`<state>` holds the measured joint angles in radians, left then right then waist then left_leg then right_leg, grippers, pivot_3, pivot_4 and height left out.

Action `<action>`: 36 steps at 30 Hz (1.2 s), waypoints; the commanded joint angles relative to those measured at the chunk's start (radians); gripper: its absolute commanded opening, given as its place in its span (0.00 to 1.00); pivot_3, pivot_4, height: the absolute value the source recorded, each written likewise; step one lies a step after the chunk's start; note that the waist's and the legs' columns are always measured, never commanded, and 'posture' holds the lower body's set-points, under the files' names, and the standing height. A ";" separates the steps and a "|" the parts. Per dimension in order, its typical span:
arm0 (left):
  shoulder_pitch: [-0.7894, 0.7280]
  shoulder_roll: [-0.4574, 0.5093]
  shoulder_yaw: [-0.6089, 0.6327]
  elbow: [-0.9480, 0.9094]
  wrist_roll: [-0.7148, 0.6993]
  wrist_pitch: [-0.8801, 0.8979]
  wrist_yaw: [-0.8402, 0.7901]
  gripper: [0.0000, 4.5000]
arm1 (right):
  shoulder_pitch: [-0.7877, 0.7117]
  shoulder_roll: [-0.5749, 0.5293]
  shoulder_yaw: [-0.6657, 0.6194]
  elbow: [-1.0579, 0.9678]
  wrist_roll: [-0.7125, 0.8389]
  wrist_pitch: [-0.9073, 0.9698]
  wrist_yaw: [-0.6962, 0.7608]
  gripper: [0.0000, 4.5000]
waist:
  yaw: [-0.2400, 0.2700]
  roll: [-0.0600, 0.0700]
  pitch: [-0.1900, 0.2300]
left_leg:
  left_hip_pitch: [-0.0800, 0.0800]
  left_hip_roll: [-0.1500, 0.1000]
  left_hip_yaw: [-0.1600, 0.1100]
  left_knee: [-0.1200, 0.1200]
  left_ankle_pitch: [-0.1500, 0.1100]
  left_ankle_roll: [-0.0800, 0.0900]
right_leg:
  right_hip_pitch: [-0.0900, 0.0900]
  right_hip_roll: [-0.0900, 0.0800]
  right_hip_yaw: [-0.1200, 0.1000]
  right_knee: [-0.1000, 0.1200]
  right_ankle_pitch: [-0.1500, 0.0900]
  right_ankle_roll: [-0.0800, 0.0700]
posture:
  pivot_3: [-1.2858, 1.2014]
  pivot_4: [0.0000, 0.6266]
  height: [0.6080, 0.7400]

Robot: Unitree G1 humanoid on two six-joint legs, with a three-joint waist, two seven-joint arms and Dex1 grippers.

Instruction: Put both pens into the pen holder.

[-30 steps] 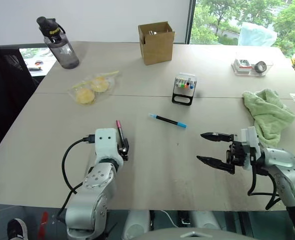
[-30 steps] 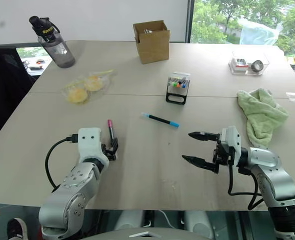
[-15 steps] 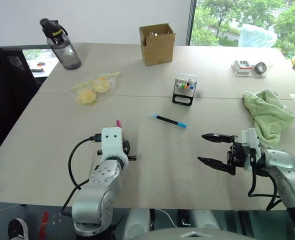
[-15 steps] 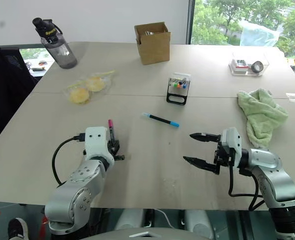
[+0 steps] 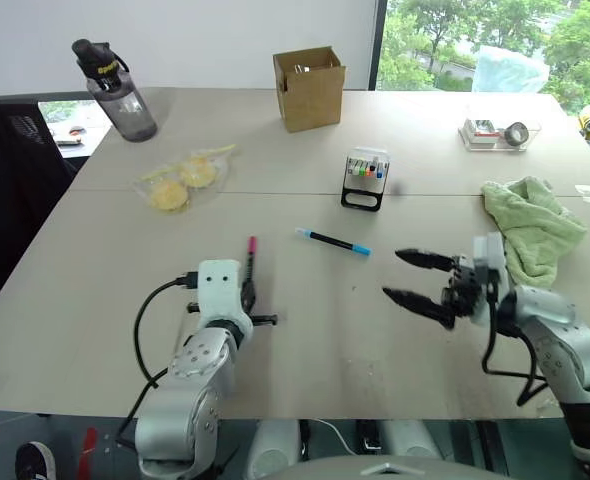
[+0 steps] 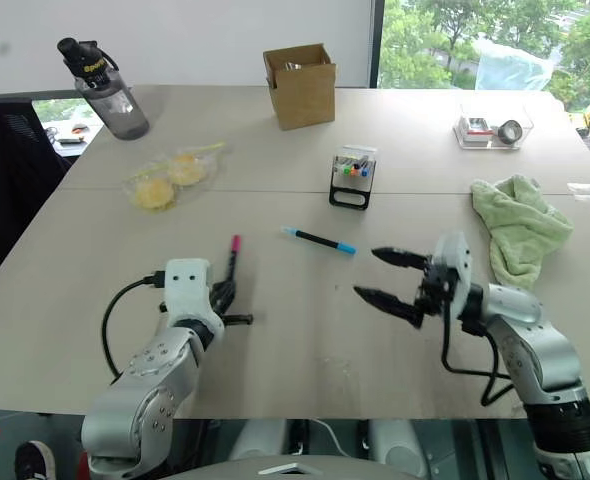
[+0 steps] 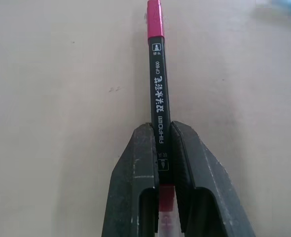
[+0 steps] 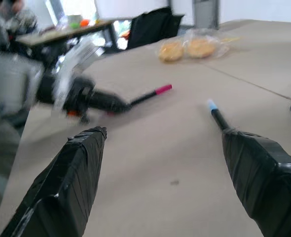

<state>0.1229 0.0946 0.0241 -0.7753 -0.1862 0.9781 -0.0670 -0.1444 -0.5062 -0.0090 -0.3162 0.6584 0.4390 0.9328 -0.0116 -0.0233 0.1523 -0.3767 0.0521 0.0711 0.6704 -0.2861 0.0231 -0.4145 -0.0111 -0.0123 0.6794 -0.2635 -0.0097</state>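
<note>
Pink pen [image 5: 250, 262], clamped in the left gripper [image 7: 161, 148], points toward twelve o'clock; pen holder [image 5: 365, 179] lies at one o'clock; right gripper [image 5: 409, 277] gapes empty.

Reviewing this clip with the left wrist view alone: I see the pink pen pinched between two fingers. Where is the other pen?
Observer: The light-blue pen lies flat on the table, untouched, between the two arms.
Operator: And the right tool?
Observer: The right tool hovers open just beside the blue pen's near end, holding nothing.
Operator: Where's the holder?
Observer: The pen holder stands beyond the blue pen, towards the cardboard box; the left tool grips the pink pen well short of it.
</note>
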 commanded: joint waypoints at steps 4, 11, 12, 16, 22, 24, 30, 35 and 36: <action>0.043 0.034 -0.016 -0.057 -0.233 -0.168 -0.268 0.00 | -0.153 0.059 0.039 -0.093 0.203 0.377 -0.222 0.89 | 0.000 0.000 0.000 | -0.001 0.000 0.000 0.000 0.000 0.000 | 0.000 -0.001 0.000 -0.001 0.000 0.000 | 0.52 0.24 0.99; 0.040 0.092 -0.024 -0.071 -0.396 -0.193 -0.370 0.00 | -0.309 0.196 -0.011 0.003 0.444 0.691 -0.457 0.89 | -0.001 -0.001 0.000 | -0.002 0.000 -0.001 0.000 0.000 0.000 | -0.001 0.000 -0.001 -0.001 0.000 0.000 | 0.52 0.24 0.99; 0.043 0.098 -0.030 -0.074 -0.404 -0.199 -0.373 0.00 | -0.325 0.208 -0.020 0.019 0.465 0.714 -0.477 0.89 | -0.002 -0.001 0.001 | -0.002 0.000 -0.001 0.000 0.000 0.001 | -0.001 0.000 -0.001 -0.001 0.000 0.000 | 0.52 0.24 0.99; 0.045 0.120 -0.049 -0.078 -0.433 -0.214 -0.369 0.00 | -0.377 0.233 -0.040 0.075 0.513 0.787 -0.535 0.89 | -0.002 -0.001 0.001 | -0.002 -0.001 -0.001 0.000 -0.001 0.001 | -0.001 0.000 -0.001 -0.002 0.000 0.000 | 0.52 0.24 0.99; 0.053 0.151 -0.043 -0.069 -0.461 -0.229 -0.362 0.00 | -0.405 0.254 -0.071 0.104 0.535 0.783 -0.567 0.78 | -0.003 -0.001 0.001 | -0.003 -0.001 -0.002 -0.001 -0.001 0.001 | -0.001 0.000 -0.002 -0.002 0.000 0.000 | 0.52 0.24 0.99; 0.053 0.161 -0.043 -0.063 -0.468 -0.235 -0.360 0.00 | -0.408 0.259 -0.082 0.107 0.541 0.782 -0.570 0.64 | -0.004 -0.001 0.001 | -0.003 -0.001 -0.001 -0.001 -0.001 0.001 | -0.001 0.000 -0.001 -0.002 0.000 0.000 | 0.52 0.24 0.99; 0.062 0.190 -0.040 -0.046 -0.470 -0.255 -0.357 0.00 | -0.389 0.239 -0.112 0.105 0.543 0.770 -0.552 0.18 | -0.003 -0.001 0.001 | -0.003 -0.001 -0.001 -0.001 -0.001 0.001 | -0.001 0.000 -0.002 -0.002 0.000 0.000 | 0.52 0.24 0.99; 0.066 0.197 -0.038 -0.030 -0.501 -0.258 -0.352 0.10 | -0.391 0.231 -0.134 0.091 0.588 0.759 -0.545 0.03 | -0.004 -0.001 0.001 | -0.003 0.000 -0.001 -0.001 -0.001 0.001 | -0.002 0.000 -0.002 -0.002 0.000 0.000 | 0.52 0.24 0.99; 0.066 0.195 -0.031 -0.024 -0.518 -0.253 -0.349 0.21 | -0.395 0.231 -0.136 0.083 0.596 0.750 -0.539 0.03 | -0.003 -0.001 0.001 | -0.003 0.000 -0.001 -0.001 -0.001 0.001 | -0.002 0.000 -0.002 -0.003 0.000 0.000 | 0.52 0.24 0.99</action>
<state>0.1802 0.2891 -0.0273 -0.7984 -0.6735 0.7307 -0.4246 -0.5250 -0.2629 -0.0926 -0.1866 1.2252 1.2236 0.3848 -0.0151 -0.0238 0.1532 -0.3795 0.0518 0.0696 0.6692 -0.2867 0.0242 -0.4161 -0.0108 -0.0138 0.6768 -0.2637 -0.0095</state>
